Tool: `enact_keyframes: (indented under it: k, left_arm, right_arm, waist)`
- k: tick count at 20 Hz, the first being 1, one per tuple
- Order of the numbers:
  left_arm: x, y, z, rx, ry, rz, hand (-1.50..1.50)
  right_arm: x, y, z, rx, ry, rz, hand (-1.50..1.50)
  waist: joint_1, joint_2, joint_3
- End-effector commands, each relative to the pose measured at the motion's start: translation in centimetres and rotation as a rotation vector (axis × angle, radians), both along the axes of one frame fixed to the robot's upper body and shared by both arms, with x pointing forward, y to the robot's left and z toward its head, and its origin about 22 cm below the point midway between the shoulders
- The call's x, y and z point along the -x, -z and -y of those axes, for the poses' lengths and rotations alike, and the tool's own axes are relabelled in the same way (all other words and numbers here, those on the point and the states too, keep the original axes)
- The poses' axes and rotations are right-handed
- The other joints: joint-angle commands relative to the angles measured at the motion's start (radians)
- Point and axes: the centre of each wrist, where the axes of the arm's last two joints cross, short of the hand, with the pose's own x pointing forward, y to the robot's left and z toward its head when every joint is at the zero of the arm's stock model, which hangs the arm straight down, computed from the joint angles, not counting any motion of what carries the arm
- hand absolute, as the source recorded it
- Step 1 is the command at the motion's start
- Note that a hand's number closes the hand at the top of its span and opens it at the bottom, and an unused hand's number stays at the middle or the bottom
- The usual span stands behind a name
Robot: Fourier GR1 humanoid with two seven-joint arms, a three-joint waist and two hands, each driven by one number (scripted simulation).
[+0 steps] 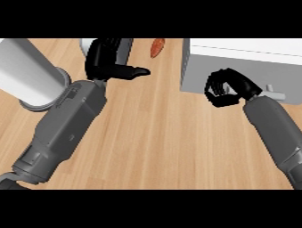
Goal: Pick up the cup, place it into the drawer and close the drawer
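Two grey forearms are seen rising from the lower edge across a light wooden counter (153, 133). Nearest on the right, the right hand (224, 89) is curled shut with nothing visible inside it, resting against the front face of a white box-shaped drawer unit (258, 67), whose small grey handle (275, 93) shows just beside the wrist. The drawer appears pushed in, or nearly so; this cannot be told for certain.

Farther up on the left, the left hand (110, 60) is shown with its fingers pointing forward and its thumb pointing right. Behind those fingers a sliver of a pale rounded object, probably the cup (85, 43), is glimpsed; whether it is gripped cannot be told. A large white cylindrical appliance (18, 71) stands at the far left, and a small orange-red oblong item (157, 47) lies at the top.

If that sliver is the cup, it lies well left of the drawer, so the left hand is judged nearer to it.
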Motion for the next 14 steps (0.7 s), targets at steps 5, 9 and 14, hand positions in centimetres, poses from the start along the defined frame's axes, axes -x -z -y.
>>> enact_keyframes:
  k: [5,9,14]
  left_arm:
    - [0.6,0.3,-0.4,0.008,0.044,-0.008,-1.5]
    - [0.7,0.5,-1.8,-0.004,0.057,0.002,-1.5]
    - [1.2,1.1,-1.4,0.003,0.08,0.003,-1.5]
  right_arm:
    - [-3.3,-7.1,3.3,-0.063,0.166,0.111,1.5]
    - [-2.9,-8.0,5.5,-0.102,0.172,0.122,1.5]
    - [-3.0,-9.2,5.9,-0.117,0.156,0.115,1.5]
  waist:
    - [0.047,0.016,-0.001]
    - [0.062,0.021,-0.001]
    - [0.072,0.025,-0.003]
